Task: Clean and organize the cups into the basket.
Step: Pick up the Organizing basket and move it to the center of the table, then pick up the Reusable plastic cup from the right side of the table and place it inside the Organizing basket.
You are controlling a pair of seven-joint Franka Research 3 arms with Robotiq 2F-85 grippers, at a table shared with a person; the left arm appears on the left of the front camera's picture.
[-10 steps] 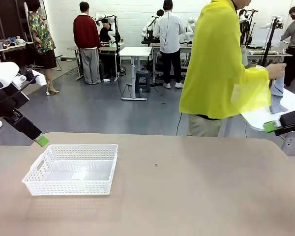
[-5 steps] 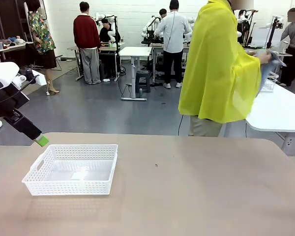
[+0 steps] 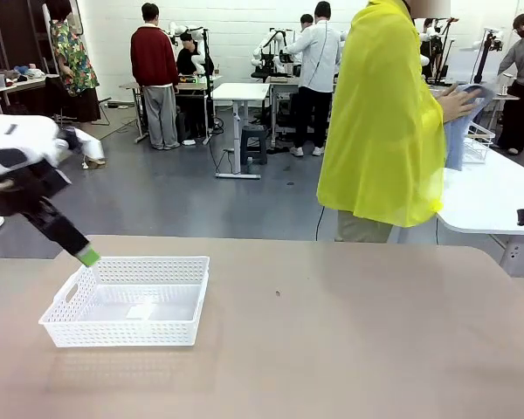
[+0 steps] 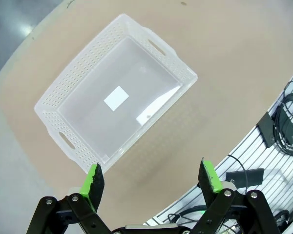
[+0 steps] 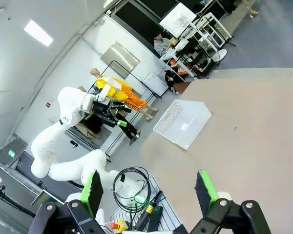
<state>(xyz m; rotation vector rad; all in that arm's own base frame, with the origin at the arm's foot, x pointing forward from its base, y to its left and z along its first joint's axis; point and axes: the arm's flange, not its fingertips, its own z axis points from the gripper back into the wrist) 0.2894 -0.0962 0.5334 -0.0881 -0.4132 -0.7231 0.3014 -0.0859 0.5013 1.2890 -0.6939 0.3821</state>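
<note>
Workshop interior: grey floor (image 3: 201, 192), white back wall (image 3: 236, 26), white work table (image 3: 240, 91) mid-room. Well beyond the right fingers (image 5: 94, 190), toward their left, a ceiling light strip (image 5: 38, 33) glows.

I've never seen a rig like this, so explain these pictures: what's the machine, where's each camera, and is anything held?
Two robot arms work at a table. The wide picture looks across it from between them; the other two come from a camera on each wrist. A white basket sits on the table. The green-tipped left fingers hang open by its corner; the right fingers are open too, holding nothing. Beyond, a person in yellow holds a grey-blue cloth.
</note>
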